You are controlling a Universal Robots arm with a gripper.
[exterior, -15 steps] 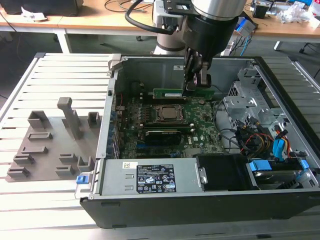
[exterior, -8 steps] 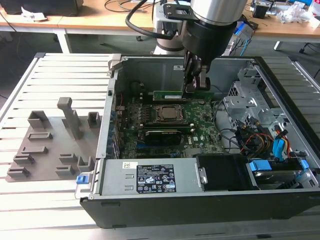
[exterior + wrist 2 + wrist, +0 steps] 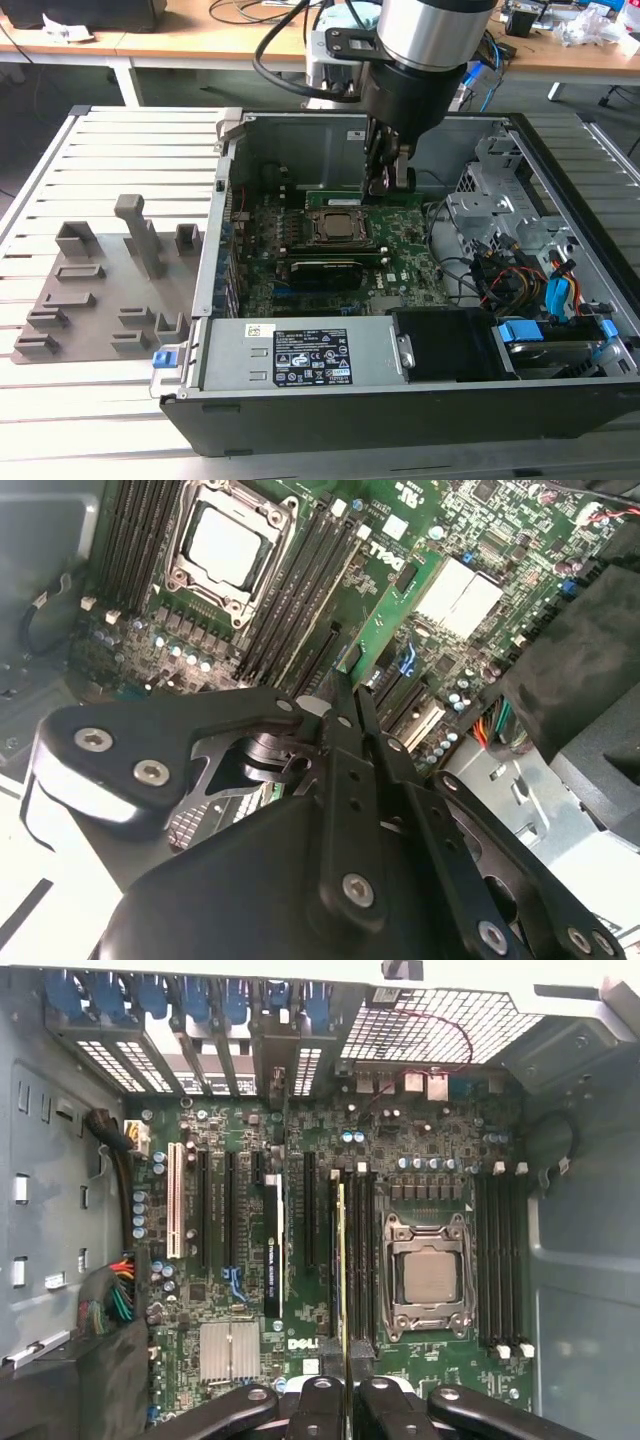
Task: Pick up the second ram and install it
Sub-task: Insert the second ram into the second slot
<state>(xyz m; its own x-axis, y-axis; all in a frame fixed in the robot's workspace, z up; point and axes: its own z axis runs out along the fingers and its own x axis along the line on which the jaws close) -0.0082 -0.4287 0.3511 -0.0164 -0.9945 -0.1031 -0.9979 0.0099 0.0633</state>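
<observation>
Green and thin, the second ram stood on edge inside the open computer case, pinched between the 2 black fingers of the gripper — the jaws were drawn together on the stick, not standing apart. In the first wrist view the gripper held the ram so that it appeared edge-on as 1 narrow pale-green line, running along the bank of dark memory slots just beside the CPU socket. Whether its lower edge was already seated in a slot could not be told. In the exterior view the arm reached down into the case, with the gripper low over the motherboard on the far side of the CPU socket — the wider black-covered card lay on the socket's near side. A grey parts tray sat on the slatted table at the exterior view's left, right beside the case.
</observation>
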